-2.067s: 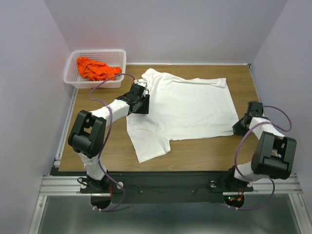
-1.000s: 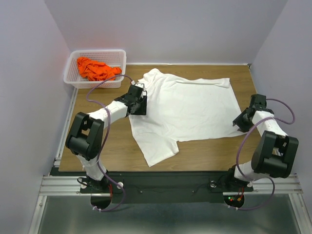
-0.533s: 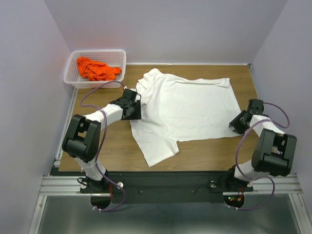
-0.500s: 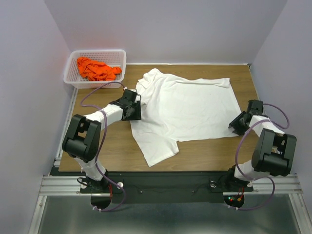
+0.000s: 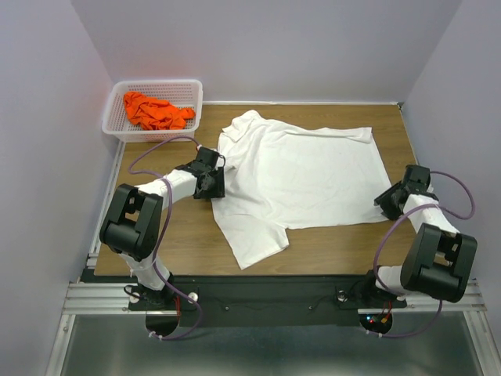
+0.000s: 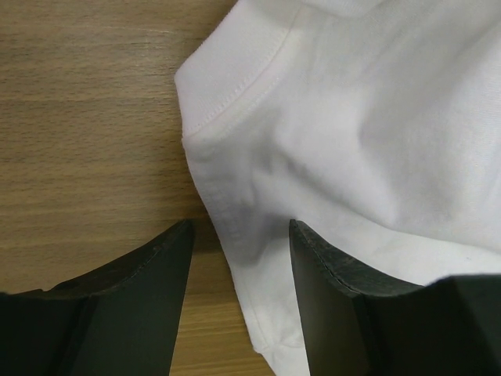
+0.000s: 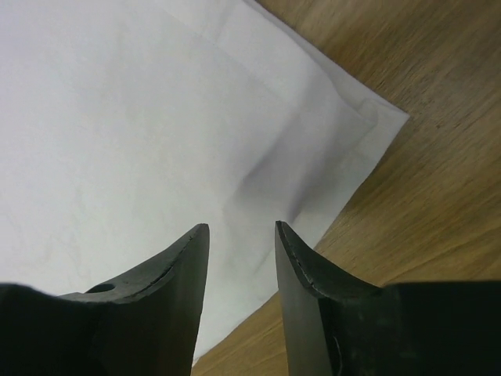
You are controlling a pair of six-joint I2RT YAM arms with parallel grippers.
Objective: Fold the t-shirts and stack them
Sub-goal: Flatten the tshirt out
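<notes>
progress: early, no fold made, nothing stacked | white cotton t-shirt (image 5: 305, 176) flat mid wooden table (image 5: 329, 243) | crumpled orange t-shirt (image 5: 153, 110) in white mesh basket (image 5: 156, 82), 10 o'clock | left gripper (image 6: 240, 223) spread astride shirt's 9 o'clock edge | right gripper (image 7: 241, 227) spread over its 4 o'clock corner

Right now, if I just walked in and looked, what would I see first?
The big white t-shirt spread out across the middle of the wooden table grabs the eye first. Next is the bright orange cloth bunched in the white basket at the far left corner. The left claw sits open at the shirt's left edge, and the right claw sits open at its near right corner.
</notes>
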